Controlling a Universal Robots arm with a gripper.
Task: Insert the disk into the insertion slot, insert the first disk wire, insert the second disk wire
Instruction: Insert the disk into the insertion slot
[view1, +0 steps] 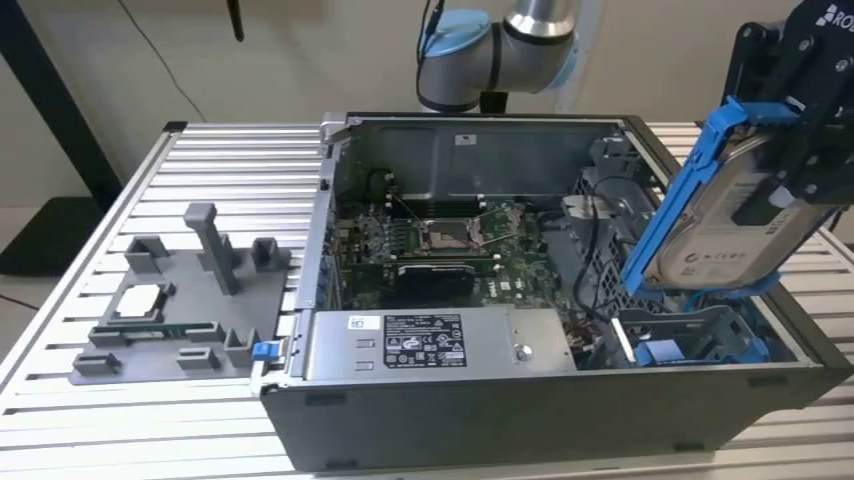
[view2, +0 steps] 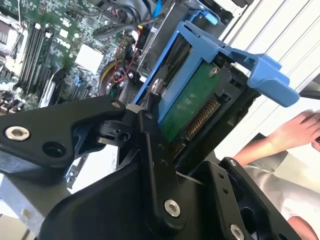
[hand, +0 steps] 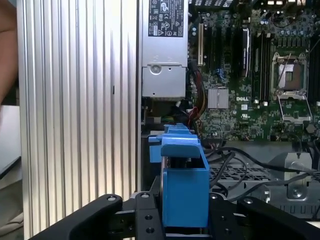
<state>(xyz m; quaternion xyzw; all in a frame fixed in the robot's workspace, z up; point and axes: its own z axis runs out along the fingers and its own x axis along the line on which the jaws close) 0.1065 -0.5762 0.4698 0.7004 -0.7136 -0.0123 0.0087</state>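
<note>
The disk (view1: 727, 215), a silver drive with a white label in a bright blue frame, hangs tilted, its lower end just above the insertion slot (view1: 694, 335) at the exterior view's right end of the open computer case. My gripper (view1: 787, 185) is shut on its upper part. In the second wrist view the black fingers (view2: 150, 132) clamp the disk (view2: 192, 107), whose green board side shows. The blue frame (hand: 184, 185) sits between the gripper (hand: 185, 222) links in the first wrist view. Black cables (hand: 235, 160) lie near the bay; I cannot tell which are the disk wires.
In the case lie the motherboard (view1: 441, 240) and a grey labelled power-supply box (view1: 434, 343). A grey fixture (view1: 187, 300) with small parts stands on the ribbed table at the exterior view's left. A person's hand (view2: 295, 132) is beside the case. A perforated cage (hand: 240, 172) lies under the cables.
</note>
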